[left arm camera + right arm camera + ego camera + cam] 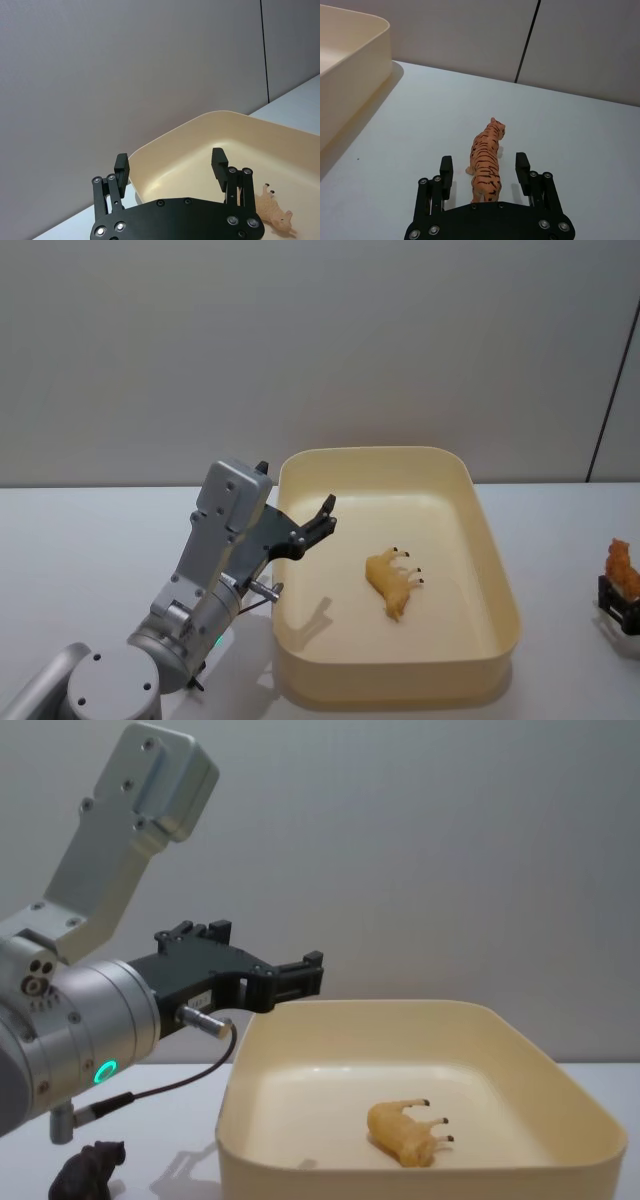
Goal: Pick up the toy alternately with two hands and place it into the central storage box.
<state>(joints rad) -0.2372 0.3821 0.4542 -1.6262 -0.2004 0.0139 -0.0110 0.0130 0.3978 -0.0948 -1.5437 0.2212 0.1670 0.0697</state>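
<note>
- Left gripper hangs spread and empty over the storage box, mid-frame in the head view.
- Yellow toy, maybe a calf, lies on its side inside the box.
- Far right, right gripper straddles the tiger, fingers unclenched.

Cream-yellow storage box, yellow toy animal, orange black-striped tiger.

Probably a lab or test room: a plain white table set before featureless grey wall panels.

left arm: silver, green ring light, black cable | left end effector, right end effector: black, screwed
</note>
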